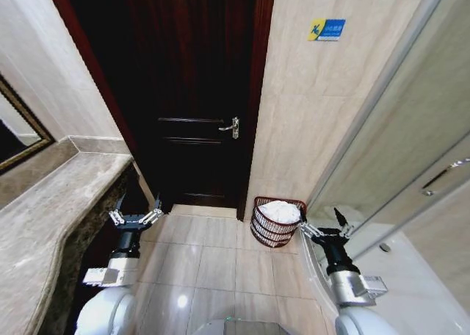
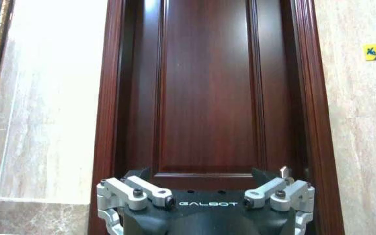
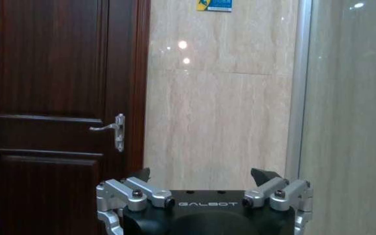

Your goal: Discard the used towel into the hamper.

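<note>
We take the dark reddish-brown panelled wooden door (image 1: pixel 187 92) as our landmark. The hamper (image 1: pixel 276 223), a small round dark reddish-brown openwork basket tapering toward its base, stands on the beige tiled floor (image 1: pixel 213 265) just beyond the door's handle-side frame, against the beige marble-look wall (image 1: pixel 323 114). A white crumpled towel (image 1: pixel 281 211) lies inside it, heaped up to about the rim.

The right claw (image 1: pixel 321 228) appears just beside the hamper in the head view, on the side away from the door, but is held well above the rim, near door-handle height. Its fingers are spread wide and hold nothing. In the right wrist view the same claw (image 3: pixel 204 177) faces the wall between the door and a glass shower panel (image 3: pixel 348 117), fingers apart and empty.

The left claw (image 1: pixel 136 218) hangs on the hinge side of the door, well apart from the hamper, next to the grey stone counter (image 1: pixel 51 217). Its fingers are also spread wide and empty; in the left wrist view it (image 2: pixel 204 178) faces the door panel squarely.

Hard to make out: the hamper's base and its far wall, the lettering on the small blue and yellow sign (image 1: pixel 327 29) above the hamper, and the framed mirror (image 1: pixel 18 133), which is cut off at the edge. The silver lever handle (image 1: pixel 231 127) sits at mid-height on the door.
</note>
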You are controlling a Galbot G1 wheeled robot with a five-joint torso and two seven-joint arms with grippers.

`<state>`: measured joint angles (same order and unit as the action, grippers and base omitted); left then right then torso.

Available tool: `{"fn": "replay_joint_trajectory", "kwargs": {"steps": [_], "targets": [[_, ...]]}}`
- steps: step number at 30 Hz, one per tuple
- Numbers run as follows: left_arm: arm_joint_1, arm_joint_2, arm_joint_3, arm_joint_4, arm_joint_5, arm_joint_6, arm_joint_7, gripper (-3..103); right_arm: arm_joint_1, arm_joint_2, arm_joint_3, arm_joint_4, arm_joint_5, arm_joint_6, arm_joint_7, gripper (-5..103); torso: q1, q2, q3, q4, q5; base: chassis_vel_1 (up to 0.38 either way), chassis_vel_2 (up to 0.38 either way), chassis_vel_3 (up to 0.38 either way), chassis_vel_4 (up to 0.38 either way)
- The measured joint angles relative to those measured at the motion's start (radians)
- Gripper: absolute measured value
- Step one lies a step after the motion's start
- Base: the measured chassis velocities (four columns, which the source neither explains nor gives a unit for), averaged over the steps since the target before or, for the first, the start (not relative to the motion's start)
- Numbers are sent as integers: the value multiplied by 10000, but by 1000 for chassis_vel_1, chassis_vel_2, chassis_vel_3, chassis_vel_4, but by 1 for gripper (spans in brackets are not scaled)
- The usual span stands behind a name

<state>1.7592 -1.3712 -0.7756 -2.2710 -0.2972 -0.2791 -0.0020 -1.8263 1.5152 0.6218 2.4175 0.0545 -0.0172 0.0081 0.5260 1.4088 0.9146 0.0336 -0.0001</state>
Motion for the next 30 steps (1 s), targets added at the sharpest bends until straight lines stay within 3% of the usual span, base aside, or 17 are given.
{"fn": "replay_joint_trajectory", "kwargs": {"steps": [18, 30], "targets": [[137, -25, 1, 9, -140, -69, 60, 100, -128, 52, -13, 41, -67, 134, -33, 100, 0, -1, 0, 0, 0, 77, -77, -82, 83], [-4, -15, 38, 138, -135, -422, 76, 100, -174, 67, -2, 43, -121, 157, -43, 100, 0, -2, 0, 0, 1, 75, -78, -80, 82]]}}
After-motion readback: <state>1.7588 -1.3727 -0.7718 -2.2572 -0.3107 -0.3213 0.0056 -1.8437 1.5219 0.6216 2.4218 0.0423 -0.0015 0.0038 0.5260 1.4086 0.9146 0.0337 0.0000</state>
